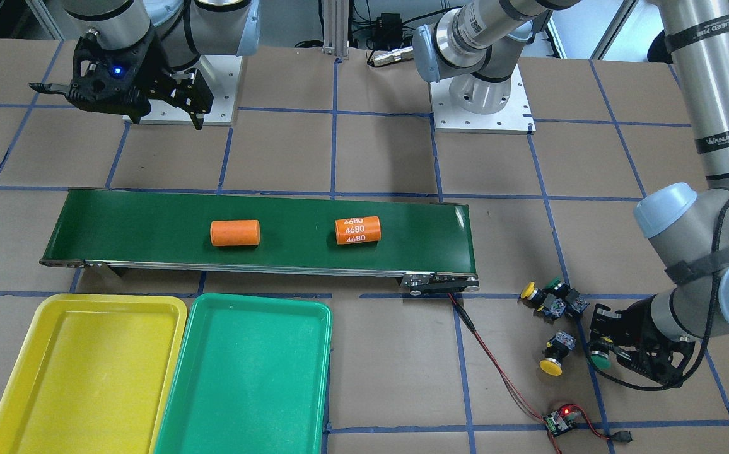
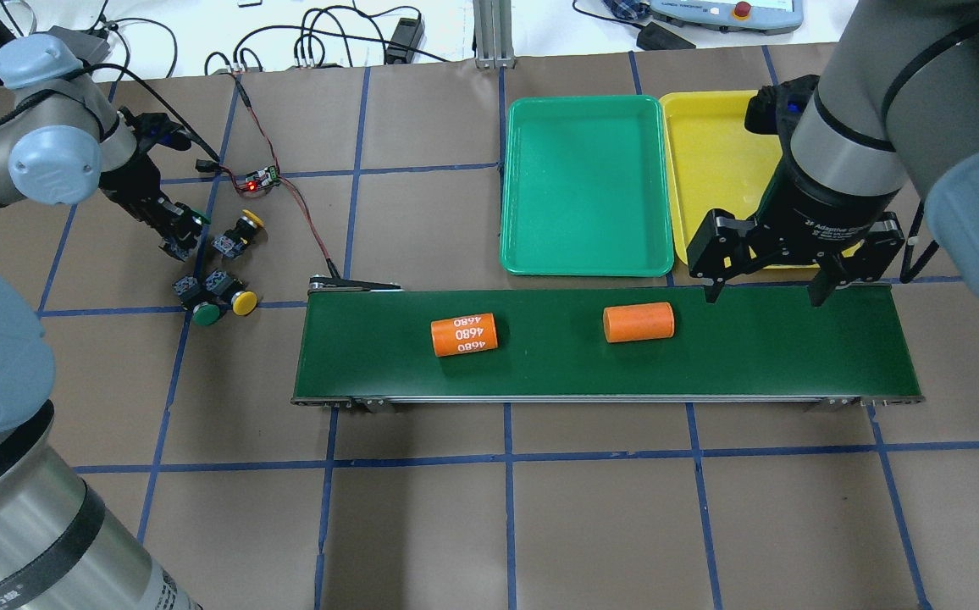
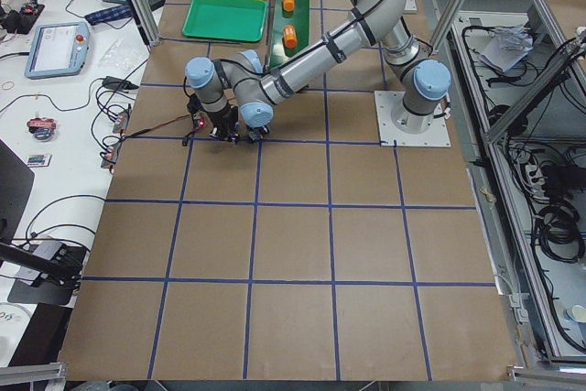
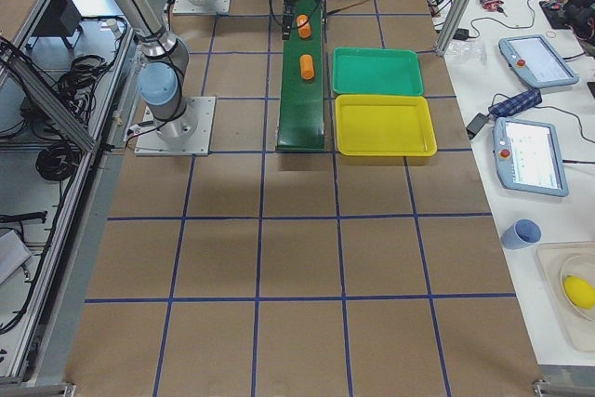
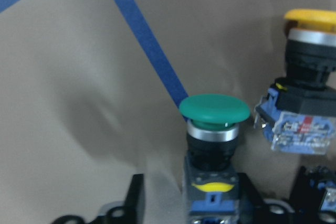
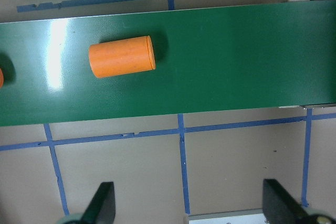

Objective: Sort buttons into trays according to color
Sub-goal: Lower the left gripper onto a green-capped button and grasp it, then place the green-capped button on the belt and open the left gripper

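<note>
**Desk:** What do we lead with?

**Floor:** The small black-bodied push-button with the round green cap (image 5: 214,109). We find it on the brown paper-covered table (image 2: 422,525), off the robot's left end of the belt. Its body sits between the fingers (image 5: 135,198) of the left gripper (image 5: 190,200).

**Desk:** Gripped?

**Floor:** Yes, just now. The fingers flank the body, though a strip of table shows beside one of them. We cannot say whether the button is off the table.

**Desk:** And around it?

**Floor:** A yellow-capped button (image 1: 551,367) lies just beside it. Another yellow one (image 1: 530,291) and a second green one (image 1: 554,284) sit touching, nearer the belt. The shallow green plastic tray (image 2: 587,186) and the shallow yellow plastic tray (image 2: 701,169) stand side by side, well apart from the buttons, and neither holds one. Alongside the trays runs the long dark-green conveyor belt (image 2: 777,339), carrying two orange cylinders (image 2: 638,322). The right gripper (image 2: 765,288) hangs over the belt's other end, jaws spread wide, holding nothing.

**Desk:** So where do we put the task?

**Floor:** At the first pick, we judge. The next move calls for a straight lift clear of the yellow neighbour. Then comes a carry to the near end of the belt.
</note>
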